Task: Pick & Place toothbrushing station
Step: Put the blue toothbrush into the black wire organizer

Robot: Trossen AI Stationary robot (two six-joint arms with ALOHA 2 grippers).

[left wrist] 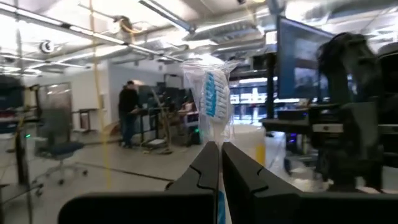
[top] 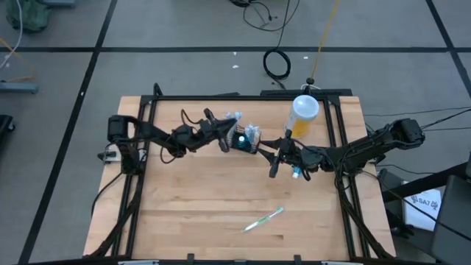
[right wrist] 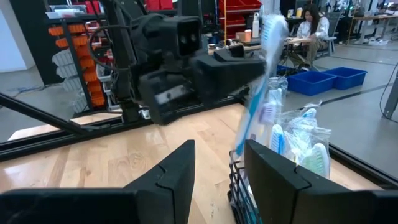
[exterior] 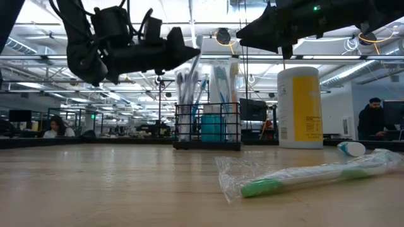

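The black wire caddy [top: 247,139] stands upright on the wooden table, holding several wrapped toothbrushes; it also shows in the low view [exterior: 207,127]. My left gripper [top: 234,135] reaches in level from the table's left at the height of the brush tops and is shut on a plastic-wrapped toothbrush with blue bristles [left wrist: 211,93]. My right gripper [right wrist: 217,163] is open and empty, hovering just right of and nearer than the caddy [right wrist: 240,190], its fingers pointing toward it. A blue-handled brush [right wrist: 258,93] stands in the caddy in front of it. My left gripper pinches the wrapped toothbrush's shaft [left wrist: 219,138] just below its head, between the two fingers. The fingers come level from the table's left and lie across the brush. The brush stands upright with its head above the fingers. Its lower end is hidden by the fingers.
A tall yellow bottle with a white lid [top: 304,115] stands behind and to the right of the caddy. A wrapped green toothbrush [top: 264,219] lies flat near the table's front. A small white-and-blue object [top: 296,174] lies under the right arm.
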